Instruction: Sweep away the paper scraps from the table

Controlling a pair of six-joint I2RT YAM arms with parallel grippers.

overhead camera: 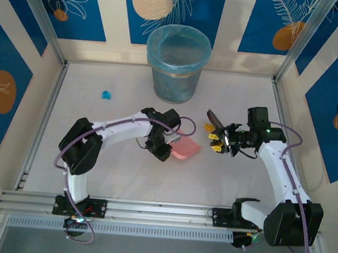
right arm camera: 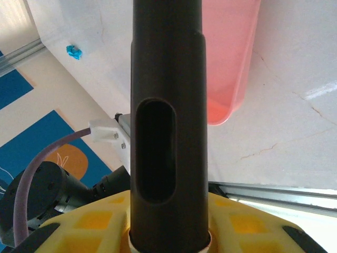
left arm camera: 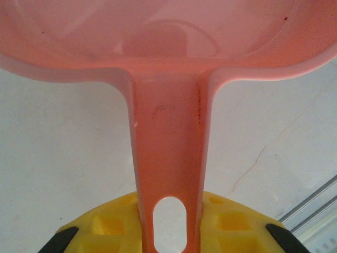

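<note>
Clamped tight on the handle of the pink dustpan (left arm camera: pixel 168 37) with the left gripper (left arm camera: pixel 168 234), and clamped just as tight on the dark handle of the brush (right arm camera: pixel 168 105) with the right gripper (right arm camera: pixel 168 234); nothing loose in either grip. Both held near the middle of the table (overhead camera: pixel 224 179), pan and brush close together, in front of the bin (overhead camera: pixel 177 61). Spotted one paper scrap (overhead camera: pixel 106 95), blue and crumpled, lying on the white top toward the far left, well apart from pan and brush and off to the left of the bin. Judged feather-light, soft and springy, likely to skid, roll or hop away at a quick flick, so no sense pinching it. Better taken from behind with the brush head, in a slow, low stroke, and nudged toward the pan's lip. Worth pressing that lip flat to the table first, to stop the wad slipping under.
</note>
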